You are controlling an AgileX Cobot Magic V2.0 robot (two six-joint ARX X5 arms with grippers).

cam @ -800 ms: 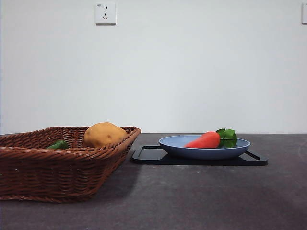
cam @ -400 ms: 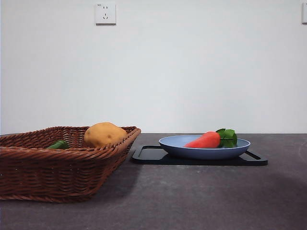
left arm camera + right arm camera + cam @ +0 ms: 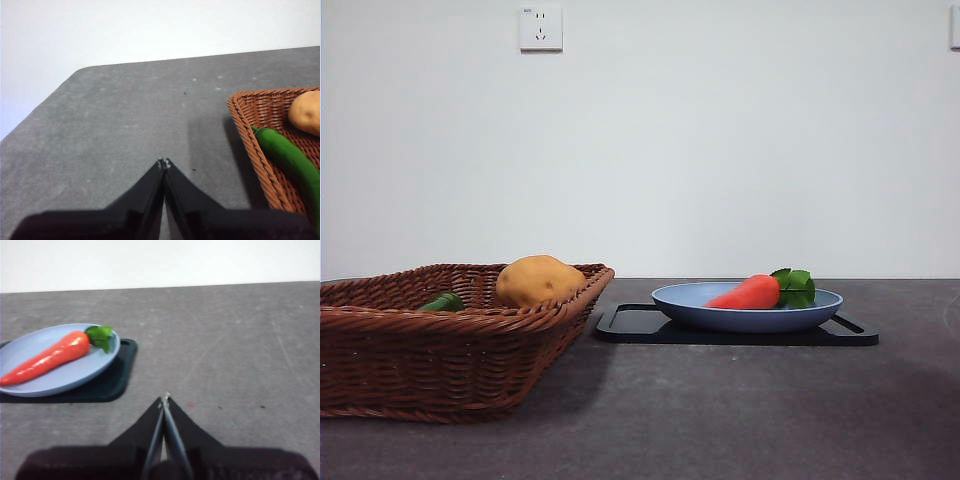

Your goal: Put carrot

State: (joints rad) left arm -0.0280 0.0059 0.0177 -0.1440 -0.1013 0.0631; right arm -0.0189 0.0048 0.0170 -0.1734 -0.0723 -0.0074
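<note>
Carrot point(image 3: 745, 293): lay on its side in the blue plate point(image 3: 685, 302), leaves toward the plate's rim; plate sat on a black tray point(image 3: 630, 322). Right gripper point(image 3: 164, 400): jaws closed together, empty, above bare table point(image 3: 720, 410), carrot near and off to one side. Left gripper point(image 3: 163, 163): jaws closed, empty, beside the wicker basket point(image 3: 440, 345) that held a potato point(image 3: 537, 279) and a green pepper point(image 3: 287, 152).

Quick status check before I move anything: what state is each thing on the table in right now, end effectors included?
carrot: lying on its side in the blue plate, free.
blue plate: upright on the black tray.
black tray: flat on the table, beside the basket.
wicker basket: upright, holding the potato and green pepper.
potato: resting in the basket.
green pepper: lying in the basket.
left end effector: shut, empty.
right end effector: shut, empty.
</note>
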